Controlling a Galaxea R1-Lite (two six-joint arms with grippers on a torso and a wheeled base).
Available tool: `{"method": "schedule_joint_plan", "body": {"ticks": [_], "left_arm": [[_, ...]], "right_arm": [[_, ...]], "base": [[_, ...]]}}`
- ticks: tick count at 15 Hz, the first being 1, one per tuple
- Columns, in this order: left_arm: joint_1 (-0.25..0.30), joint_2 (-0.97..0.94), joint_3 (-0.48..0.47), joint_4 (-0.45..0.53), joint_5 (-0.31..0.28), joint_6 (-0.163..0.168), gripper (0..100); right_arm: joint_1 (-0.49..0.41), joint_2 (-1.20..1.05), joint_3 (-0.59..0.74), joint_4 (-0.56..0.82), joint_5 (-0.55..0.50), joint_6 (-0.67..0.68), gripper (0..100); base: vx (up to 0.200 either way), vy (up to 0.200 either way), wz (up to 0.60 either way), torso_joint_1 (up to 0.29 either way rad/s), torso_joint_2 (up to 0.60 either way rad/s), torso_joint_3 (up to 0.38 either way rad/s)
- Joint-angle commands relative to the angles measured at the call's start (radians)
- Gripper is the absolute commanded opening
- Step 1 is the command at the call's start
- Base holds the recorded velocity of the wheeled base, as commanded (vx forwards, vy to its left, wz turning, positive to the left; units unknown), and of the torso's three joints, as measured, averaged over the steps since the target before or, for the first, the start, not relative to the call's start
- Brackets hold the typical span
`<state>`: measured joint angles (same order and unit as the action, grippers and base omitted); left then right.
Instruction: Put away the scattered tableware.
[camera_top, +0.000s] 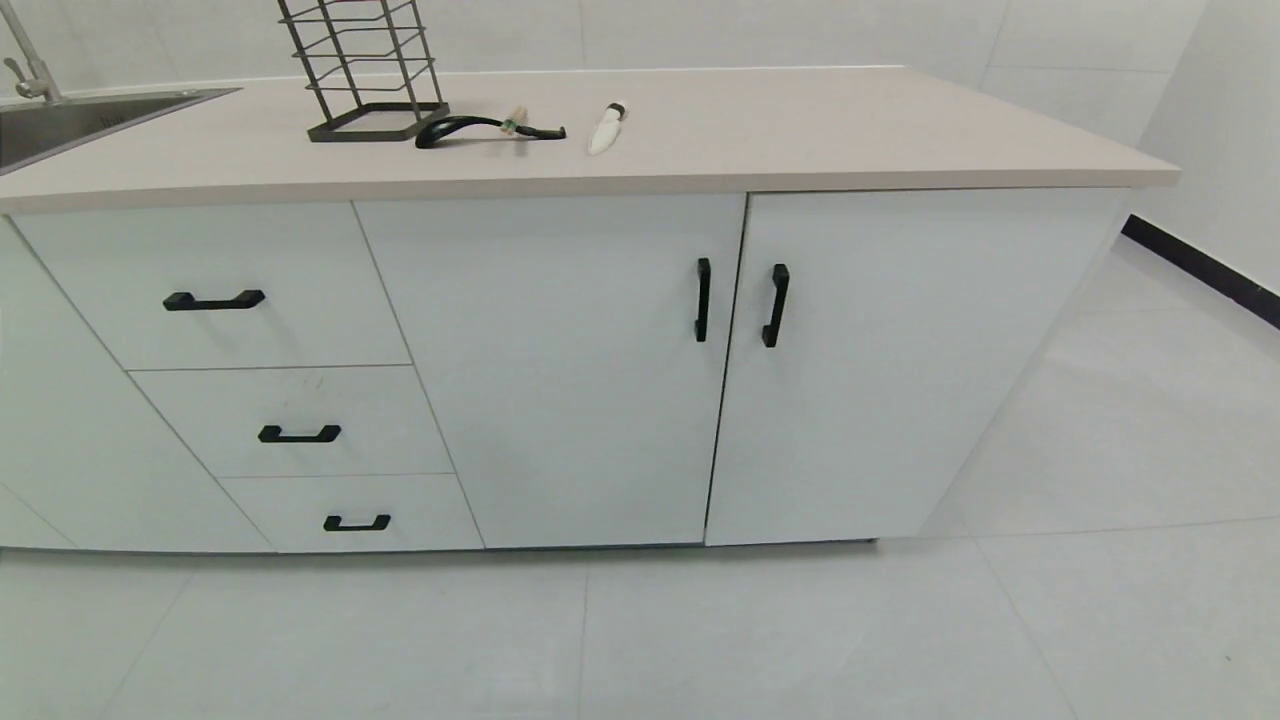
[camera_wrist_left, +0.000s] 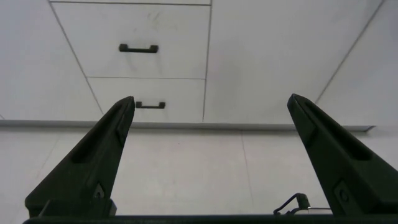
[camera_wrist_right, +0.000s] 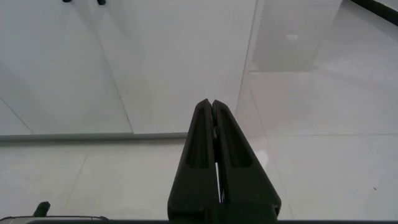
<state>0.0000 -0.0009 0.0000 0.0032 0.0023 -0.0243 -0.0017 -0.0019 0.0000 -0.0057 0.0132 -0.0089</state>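
Note:
On the beige countertop (camera_top: 800, 130) lie a black-handled utensil (camera_top: 485, 128) and a small white knife-like piece (camera_top: 607, 127), just right of a dark wire rack (camera_top: 365, 70). My left gripper (camera_wrist_left: 211, 102) hangs low in front of the drawers, fingers (camera_wrist_left: 93, 168) spread wide with nothing between them. My right gripper (camera_wrist_right: 212, 109) points at the base of the white cabinet, its fingers pressed together and holding nothing.
A steel sink (camera_top: 70, 115) with a tap sits at the counter's far left. Below are three drawers with black handles (camera_top: 213, 300) and two cabinet doors with vertical handles (camera_top: 703, 298). Pale tiled floor (camera_top: 640, 640) stretches in front.

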Motion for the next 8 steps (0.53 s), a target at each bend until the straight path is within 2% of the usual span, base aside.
{"method": "schedule_joint_plan", "body": {"ticks": [1, 4, 5, 8], "left_arm": [[0.002, 0.002, 0.0, 0.0, 0.001, 0.0, 100], [0.0, 0.002, 0.0, -0.002, -0.001, 0.0, 100], [0.0, 0.002, 0.0, -0.002, -0.001, 0.0, 100], [0.0, 0.002, 0.0, -0.002, -0.001, -0.002, 100]], "right_arm": [[0.0, 0.002, 0.0, 0.0, 0.001, 0.0, 0], [0.0, 0.002, 0.0, 0.0, 0.001, 0.0, 0], [0.0, 0.002, 0.0, 0.0, 0.001, 0.0, 0], [0.0, 0.002, 0.0, 0.0, 0.001, 0.0, 0]], "base": [[0.2, 0.0, 0.0, -0.007, 0.0, 0.007], [0.2, 0.0, 0.0, 0.004, 0.0, 0.004], [0.2, 0.2, 0.0, 0.002, 0.01, -0.002], [0.0, 0.2, 0.0, 0.002, 0.0, 0.001]]}}
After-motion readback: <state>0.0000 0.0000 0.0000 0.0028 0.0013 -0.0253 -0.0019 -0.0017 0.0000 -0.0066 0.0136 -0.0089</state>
